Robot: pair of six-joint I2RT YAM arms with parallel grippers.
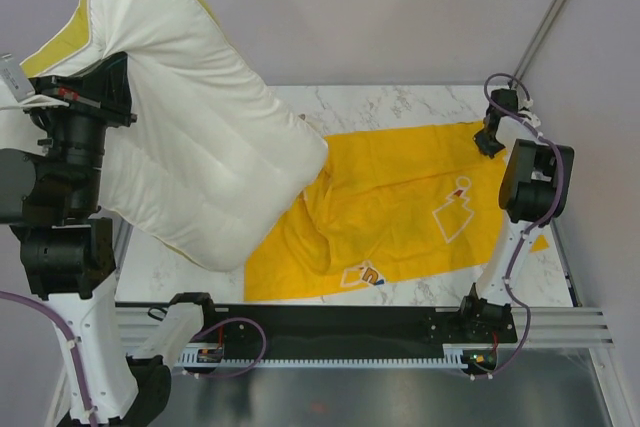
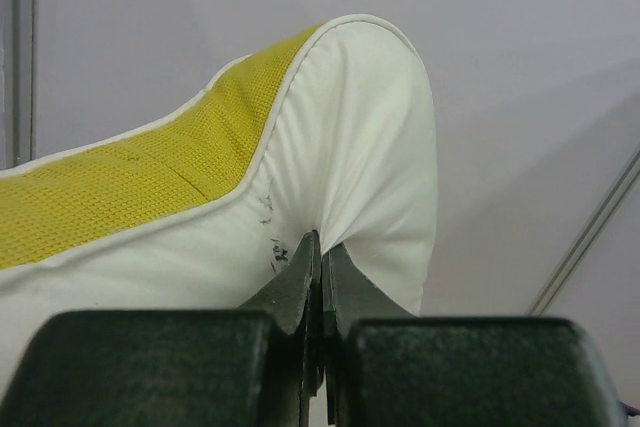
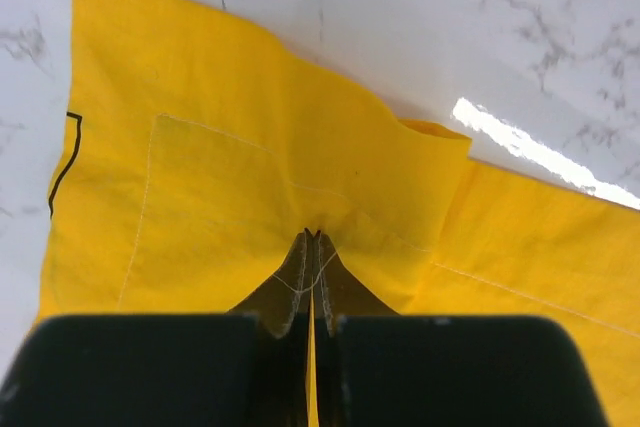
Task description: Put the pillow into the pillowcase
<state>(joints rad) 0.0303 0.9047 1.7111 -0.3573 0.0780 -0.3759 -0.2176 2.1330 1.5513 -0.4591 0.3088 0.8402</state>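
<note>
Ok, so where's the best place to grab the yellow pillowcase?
Probably the far right corner, coming straight down from above. The pillowcase lies mostly flat and thin on the table, so only a pinched-up fold of cloth gives a hold. The right gripper has its jaws shut on such a fold there.

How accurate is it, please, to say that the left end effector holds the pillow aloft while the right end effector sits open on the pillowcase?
Not quite: the right end effector is shut on the pillowcase, pinching its fabric, as the right wrist view shows. The left end effector does hold the pillow aloft.
</note>
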